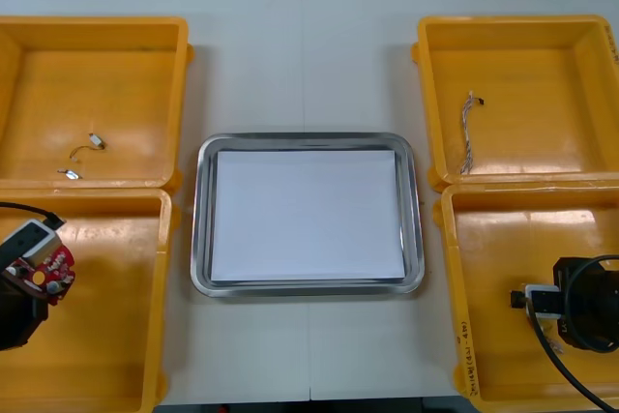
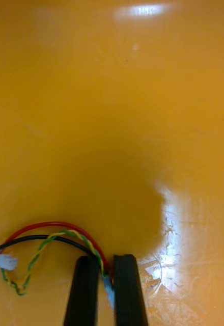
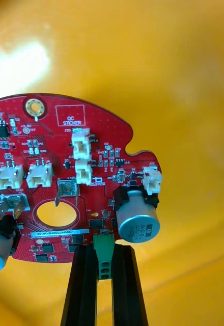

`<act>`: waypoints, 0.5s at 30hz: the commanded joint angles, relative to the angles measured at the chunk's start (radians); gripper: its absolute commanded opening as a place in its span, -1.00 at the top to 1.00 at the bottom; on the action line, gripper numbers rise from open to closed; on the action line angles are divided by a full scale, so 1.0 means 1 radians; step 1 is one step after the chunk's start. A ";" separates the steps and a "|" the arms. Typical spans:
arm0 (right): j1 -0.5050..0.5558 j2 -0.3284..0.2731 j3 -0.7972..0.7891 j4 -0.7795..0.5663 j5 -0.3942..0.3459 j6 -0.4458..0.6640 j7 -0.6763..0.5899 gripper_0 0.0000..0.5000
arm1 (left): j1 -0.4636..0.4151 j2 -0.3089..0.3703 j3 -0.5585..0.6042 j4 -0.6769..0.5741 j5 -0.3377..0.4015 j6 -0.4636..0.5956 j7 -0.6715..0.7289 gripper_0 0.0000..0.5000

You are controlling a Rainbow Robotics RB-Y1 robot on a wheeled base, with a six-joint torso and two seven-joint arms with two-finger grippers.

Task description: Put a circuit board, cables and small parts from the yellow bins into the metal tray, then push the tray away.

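My left gripper (image 1: 29, 292) is over the near left yellow bin (image 1: 106, 345), shut on a round red circuit board (image 1: 45, 273). In the left wrist view the fingers (image 3: 85, 285) clamp the board (image 3: 56, 147) by a green connector at its edge. My right gripper (image 1: 527, 300) is down in the near right yellow bin (image 1: 503, 239). Its fingers (image 2: 127, 290) are closing on a bundle of red, black and twisted yellow cables (image 2: 51, 226), which loops off to one side and ends in a white plug (image 2: 6, 262). The metal tray (image 1: 414, 239), white inside, lies between the bins.
Small metal parts (image 1: 95, 142) lie in the far left bin (image 1: 145, 65). A twisted cable (image 1: 467, 137) lies in the far right bin (image 1: 542, 74). Bare table runs beyond the tray and in front of it.
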 commanded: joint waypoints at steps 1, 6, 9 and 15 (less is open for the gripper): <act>0.005 0.066 0.119 0.228 0.026 -0.048 -0.015 1.00 | 0.019 -0.013 0.084 -0.078 0.052 0.069 0.004 1.00; 0.000 0.066 0.119 0.231 0.015 -0.048 -0.015 1.00 | -0.018 -0.013 0.162 -0.113 0.130 0.166 0.028 1.00; -0.006 0.057 0.117 0.213 0.000 -0.046 -0.015 1.00 | -0.059 -0.006 0.196 -0.138 0.173 0.233 0.088 1.00; -0.007 0.011 0.054 0.109 -0.101 0.031 -0.015 1.00 | -0.147 0.040 0.179 -0.177 0.201 0.263 0.237 1.00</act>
